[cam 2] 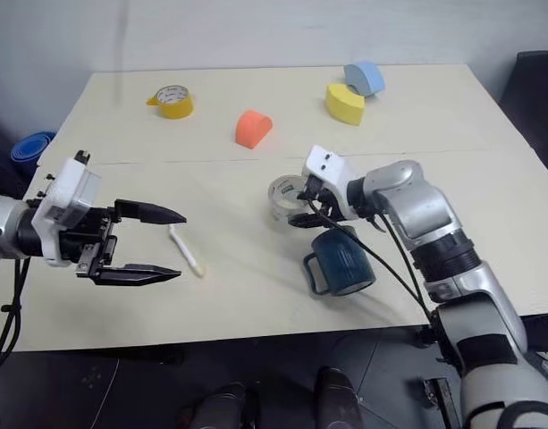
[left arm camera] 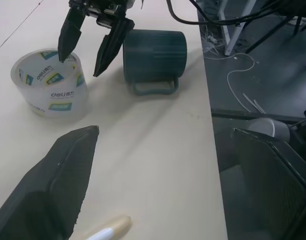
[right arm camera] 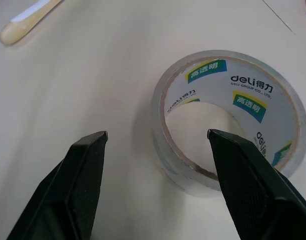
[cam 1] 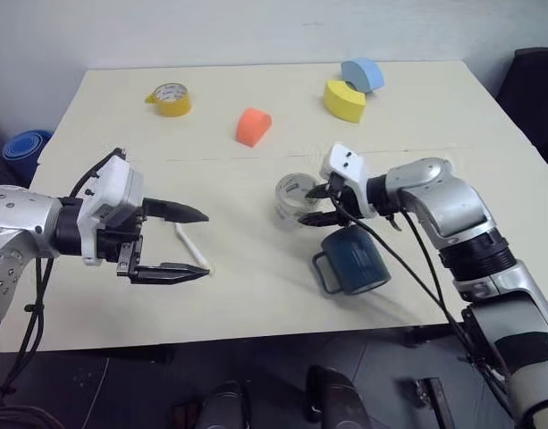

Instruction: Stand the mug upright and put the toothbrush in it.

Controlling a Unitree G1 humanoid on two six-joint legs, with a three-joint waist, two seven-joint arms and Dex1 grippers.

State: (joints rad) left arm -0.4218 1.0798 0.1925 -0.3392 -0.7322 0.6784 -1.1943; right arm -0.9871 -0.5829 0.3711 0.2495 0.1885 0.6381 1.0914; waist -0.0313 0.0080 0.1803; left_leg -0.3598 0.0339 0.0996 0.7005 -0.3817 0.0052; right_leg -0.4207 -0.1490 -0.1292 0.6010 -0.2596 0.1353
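Observation:
The dark teal mug (cam 1: 354, 259) lies on its side near the table's front edge, its handle (cam 1: 323, 273) toward my left. The white toothbrush (cam 1: 191, 246) lies flat on the table, and in the head views it shows between the fingers of my open left gripper (cam 1: 206, 243), which hovers above it holding nothing. My right gripper (cam 1: 305, 206) is open just behind the mug, over the clear tape roll (right arm camera: 227, 110). Its jaws straddle the roll's wall, one finger over the hole. The toothbrush's yellowish handle end (right arm camera: 23, 22) lies to the left of the roll.
A yellow tape roll (cam 1: 171, 98), an orange foam block (cam 1: 252, 126), a yellow foam piece (cam 1: 343, 100) and a blue one (cam 1: 363, 73) sit at the back of the table (cam 1: 256, 304). The mug is close to the front edge.

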